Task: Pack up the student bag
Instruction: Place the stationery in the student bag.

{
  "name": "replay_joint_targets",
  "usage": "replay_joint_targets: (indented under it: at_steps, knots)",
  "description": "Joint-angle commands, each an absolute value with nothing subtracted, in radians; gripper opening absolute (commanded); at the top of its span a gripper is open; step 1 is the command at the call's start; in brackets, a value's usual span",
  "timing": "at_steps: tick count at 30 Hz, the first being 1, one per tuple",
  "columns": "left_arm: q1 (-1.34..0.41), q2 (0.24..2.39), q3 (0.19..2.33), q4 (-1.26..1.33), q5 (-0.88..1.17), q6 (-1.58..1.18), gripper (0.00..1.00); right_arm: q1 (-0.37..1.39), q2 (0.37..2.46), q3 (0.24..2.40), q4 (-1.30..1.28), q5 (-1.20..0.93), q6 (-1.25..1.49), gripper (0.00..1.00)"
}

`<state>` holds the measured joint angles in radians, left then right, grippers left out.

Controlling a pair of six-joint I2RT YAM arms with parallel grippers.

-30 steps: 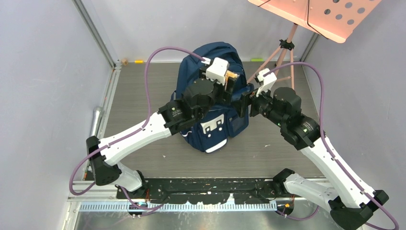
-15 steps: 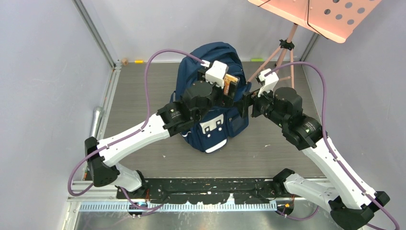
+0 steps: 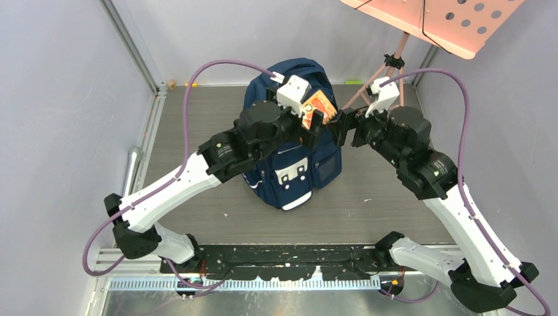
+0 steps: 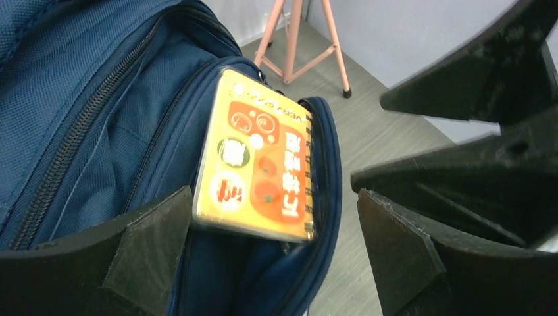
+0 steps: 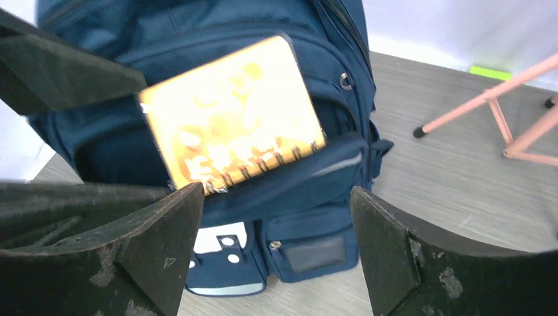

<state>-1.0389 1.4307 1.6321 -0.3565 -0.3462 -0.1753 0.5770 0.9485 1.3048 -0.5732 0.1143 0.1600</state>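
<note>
Surface: grey wood-grain counter (image 3: 395,204) walled in pale lilac, with both arm bases along the bottom edge of the top view.
Student bag: the navy student bag (image 3: 289,174) stands upright at the centre of the top view, its white-patched front pockets facing the bottom edge.
Left claw: the left claw (image 4: 273,201) hangs over the bag's upper front with its jaws spread wide and gripping nothing. One finger's edge sits right at the notebook's corner, and I cannot tell whether it touches.
Right claw: the right claw (image 5: 276,197) comes in from the right of the top view, level with the left one. It too is spread wide and empty, and the notebook is framed between its fingers but clear of them.
Notebook: an orange-yellow spiral-bound notebook (image 4: 260,164) stands tilted at the mouth of an open front pocket, whole cover showing and not yet inside.
Beyond: a pink music stand (image 3: 434,20) fills the upper right of the top view, its tripod legs on the counter to the right of the bag.
Step in hand: by my reading, stowing the notebook. It is at the pocket's mouth but not yet inside.
Next move: likely a press on the exposed top edge to slide it fully down — kept straight, so the spiral does not snag the pocket lip — and then the zip, which calls for one claw to steady the fabric.
</note>
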Motion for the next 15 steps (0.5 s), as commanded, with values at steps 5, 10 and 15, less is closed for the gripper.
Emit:
replay_joint_targets:
  at_steps: [5,10,15]
  knots:
    - [-1.035,1.342,1.665,-0.501,-0.188,-0.157,1.0,0.542,1.072,1.46,-0.569,-0.072,0.141,0.88]
    - [-1.035,1.306,1.604,-0.51,-0.051,-0.122,1.0,0.526,1.116,1.471,-0.551,-0.062,0.118,0.84]
    - [-1.034,1.336,1.606,-0.576,-0.035,-0.063,0.98,0.522,1.143,1.464,-0.521,-0.077,0.096,0.78]
